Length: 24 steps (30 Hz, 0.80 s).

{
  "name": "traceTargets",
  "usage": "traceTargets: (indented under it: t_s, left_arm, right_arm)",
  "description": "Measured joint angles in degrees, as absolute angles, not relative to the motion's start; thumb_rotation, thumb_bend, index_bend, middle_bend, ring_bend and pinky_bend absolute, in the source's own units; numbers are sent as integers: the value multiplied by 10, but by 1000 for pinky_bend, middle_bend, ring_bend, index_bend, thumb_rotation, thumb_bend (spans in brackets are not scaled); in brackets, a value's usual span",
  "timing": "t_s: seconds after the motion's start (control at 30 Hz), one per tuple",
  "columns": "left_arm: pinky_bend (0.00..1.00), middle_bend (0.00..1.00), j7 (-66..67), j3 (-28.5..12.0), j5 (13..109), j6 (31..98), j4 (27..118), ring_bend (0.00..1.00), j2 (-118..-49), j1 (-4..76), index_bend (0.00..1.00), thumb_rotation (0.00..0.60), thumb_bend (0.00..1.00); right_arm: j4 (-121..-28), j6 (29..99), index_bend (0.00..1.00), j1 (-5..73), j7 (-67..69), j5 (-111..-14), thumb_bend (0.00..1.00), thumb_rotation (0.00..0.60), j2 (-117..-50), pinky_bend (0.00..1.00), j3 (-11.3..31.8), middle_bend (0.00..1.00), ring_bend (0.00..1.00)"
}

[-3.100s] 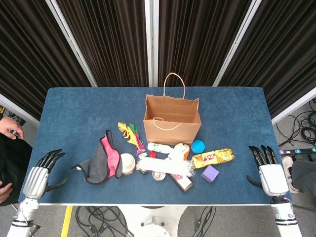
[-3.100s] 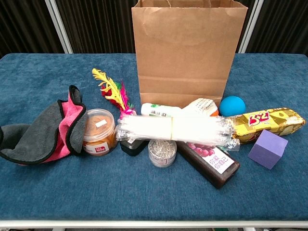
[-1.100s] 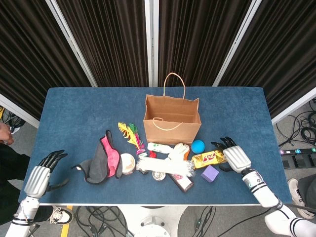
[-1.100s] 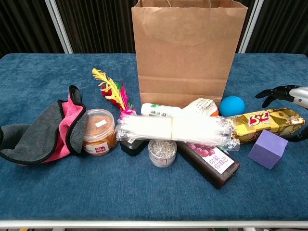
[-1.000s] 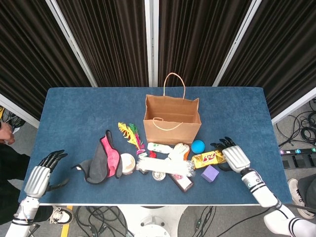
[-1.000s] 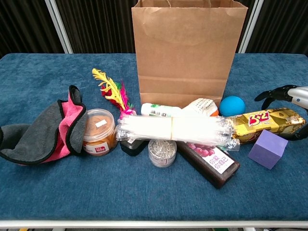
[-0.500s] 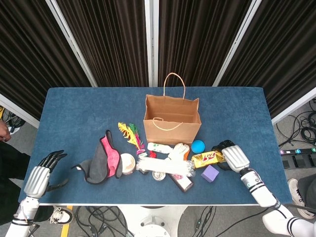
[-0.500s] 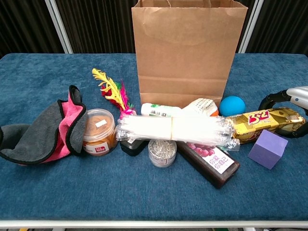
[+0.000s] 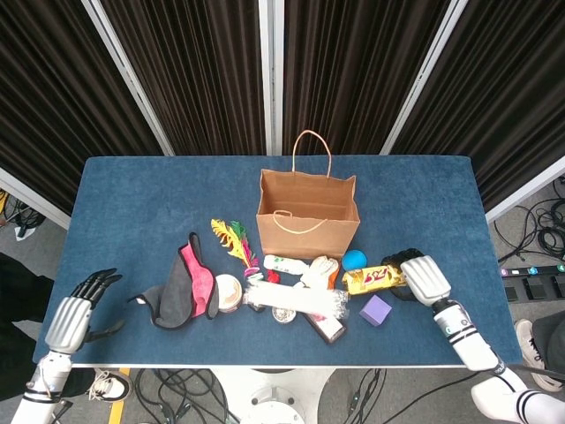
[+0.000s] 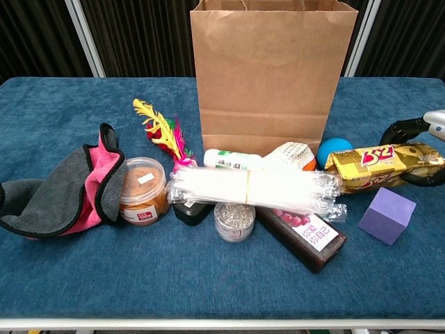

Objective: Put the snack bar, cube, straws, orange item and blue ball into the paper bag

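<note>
The brown paper bag (image 9: 307, 216) (image 10: 271, 69) stands open at mid-table. My right hand (image 9: 422, 276) (image 10: 416, 128) grips the right end of the gold snack bar (image 9: 375, 278) (image 10: 382, 165), which is raised a little off the cloth. The blue ball (image 9: 354, 259) (image 10: 325, 147) peeks out behind the bar's left end. The purple cube (image 9: 376, 310) (image 10: 386, 215) sits just in front of the bar. A clear bundle of straws (image 9: 296, 300) (image 10: 254, 188) lies across the pile. An orange-filled jar (image 9: 229, 293) (image 10: 142, 190) stands at its left end. My left hand (image 9: 75, 314) rests open at the front left corner.
A grey and pink cloth (image 9: 181, 291) (image 10: 62, 188) lies left of the jar. A coloured feather (image 9: 234, 240) (image 10: 160, 129), a white tube (image 10: 229, 158), a clear plastic tub of small silver items and a dark bar with a purple label (image 10: 302, 233) crowd the pile in front of the bag.
My right hand came in from the front right edge, closed around the snack bar's right end and lifted it slightly. The left hand has stayed put.
</note>
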State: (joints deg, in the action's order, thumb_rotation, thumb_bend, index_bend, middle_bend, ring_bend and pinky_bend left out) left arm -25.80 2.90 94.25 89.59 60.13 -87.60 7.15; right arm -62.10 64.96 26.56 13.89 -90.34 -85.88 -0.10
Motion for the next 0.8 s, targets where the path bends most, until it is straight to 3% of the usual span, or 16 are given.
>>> traceTargets:
  t_s: [0.37,0.8]
  left_arm:
    - [238,232,-252,30,947,897,610,151,-875,74,242,600,239]
    - [239,232,-250,28,948,899,620,151,-871,78,241,600,239]
  right_arm:
    - [-705,698,455,260,134,-916,296,600,-803,270,8,445,300]
    - [-922,786,474,259,49,-947,305,600,-675,288,60,457,315]
